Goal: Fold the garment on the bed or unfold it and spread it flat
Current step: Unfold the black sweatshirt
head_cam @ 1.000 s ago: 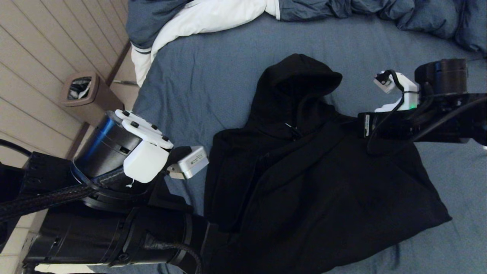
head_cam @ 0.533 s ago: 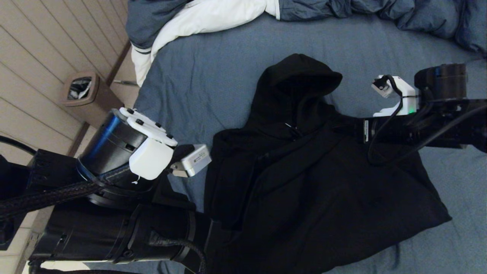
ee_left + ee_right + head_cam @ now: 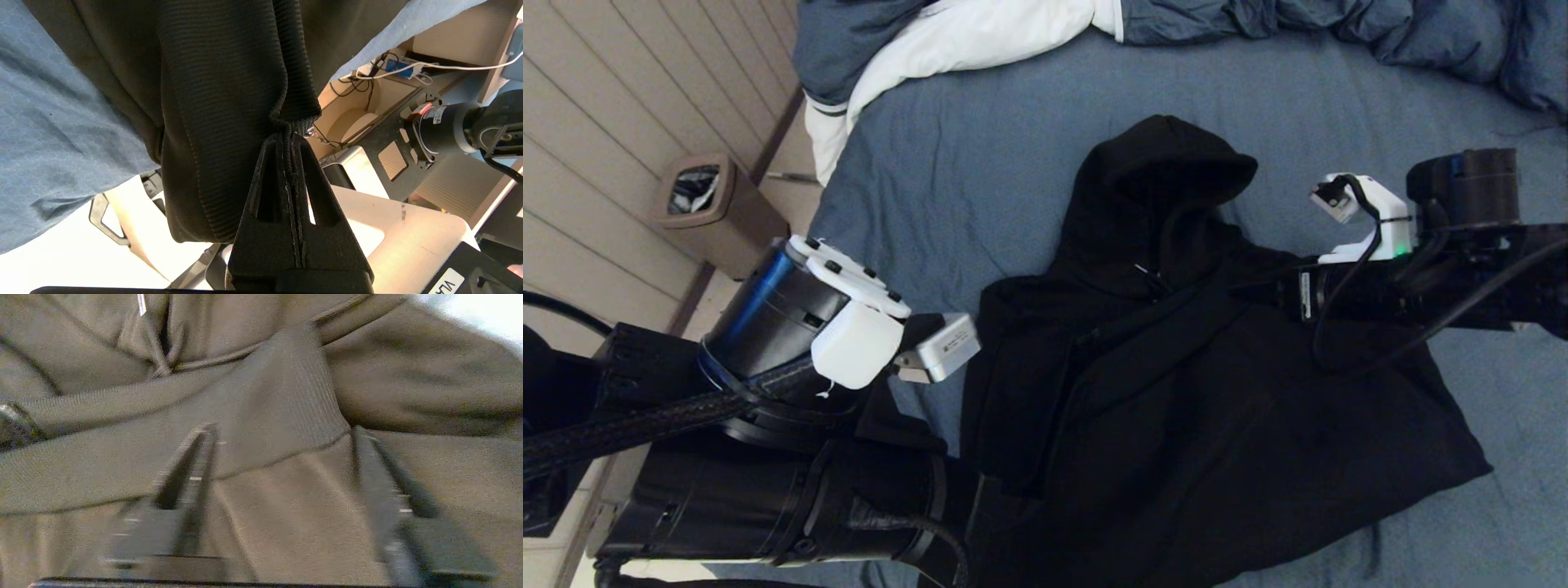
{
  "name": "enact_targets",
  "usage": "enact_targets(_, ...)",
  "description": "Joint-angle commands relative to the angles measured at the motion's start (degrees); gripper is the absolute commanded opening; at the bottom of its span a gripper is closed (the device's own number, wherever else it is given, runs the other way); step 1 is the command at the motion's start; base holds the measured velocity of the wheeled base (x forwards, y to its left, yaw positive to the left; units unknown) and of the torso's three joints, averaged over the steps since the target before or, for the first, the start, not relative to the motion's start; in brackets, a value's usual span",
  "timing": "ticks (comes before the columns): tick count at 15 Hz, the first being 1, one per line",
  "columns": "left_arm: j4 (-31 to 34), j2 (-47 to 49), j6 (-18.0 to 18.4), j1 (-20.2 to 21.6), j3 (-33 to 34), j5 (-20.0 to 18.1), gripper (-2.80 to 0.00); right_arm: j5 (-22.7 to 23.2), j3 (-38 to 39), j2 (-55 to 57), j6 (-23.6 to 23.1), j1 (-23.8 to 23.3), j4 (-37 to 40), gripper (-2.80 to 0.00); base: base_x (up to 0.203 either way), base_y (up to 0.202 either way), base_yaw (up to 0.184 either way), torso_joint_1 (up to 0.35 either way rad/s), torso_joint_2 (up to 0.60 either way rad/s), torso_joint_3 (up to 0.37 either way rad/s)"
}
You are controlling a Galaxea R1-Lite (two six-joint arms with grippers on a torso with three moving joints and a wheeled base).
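Black fleece, soft and limp, made up the garment [image 3: 1209,392], which lay part-folded on the bed [image 3: 980,163], hood toward the far side, its near edge hanging over the bed's front. We judged it light but floppy, apt to sag and drag on the sheet, so the firmer ribbed hem and cuffs looked the best places to take hold. Our left end effector [image 3: 291,134] was clamped tight on a ribbed edge at that near side. Our right end effector [image 3: 282,473] stood with fingers apart over a ribbed band near the shoulder, gripping nothing. We could read no brand; a small white tag [image 3: 141,304] showed no legible writing.
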Motion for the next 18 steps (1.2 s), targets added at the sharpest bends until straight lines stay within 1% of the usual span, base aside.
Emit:
enact_targets(1,0.1,0.6,-0.3,0.0,-0.1,0.1,-2.80,0.1,0.6,-0.1,0.0,0.8,-0.1,-2.80,0.000,0.000,0.000,0.000,0.00,0.000)
enact_targets(12,-1.1,1.0,-0.3,0.0,-1.0,0.1,-2.80,0.1,0.1,0.5,-0.8,0.4,-0.2,-2.80,0.000,0.000,0.000,0.000,0.00,0.000)
enact_targets(14,0.2,-0.3,-0.4,0.0,-2.1,0.1,-2.80,0.1,0.1,-2.3,-0.6,0.4,0.3,-2.80,0.000,0.000,0.000,0.000,0.00,0.000)
enact_targets(15,2.2,-1.9,-0.4,0.0,-2.6,0.3,-2.80,0.1,0.0,-4.8,-0.5,0.4,1.1,-2.80,0.000,0.000,0.000,0.000,0.00,0.000)
enact_targets(17,6.3,-4.7,-0.5,0.0,-3.6,0.5,-2.80,0.1,0.1,-10.5,-0.4,0.5,5.3,-2.80,0.000,0.000,0.000,0.000,0.00,0.000)
enact_targets(18,7.3,-6.1,-0.8,0.0,-3.5,0.5,-2.80,0.1,0.4,-13.8,-0.4,0.6,8.3,-2.80,0.000,0.000,0.000,0.000,0.00,0.000)
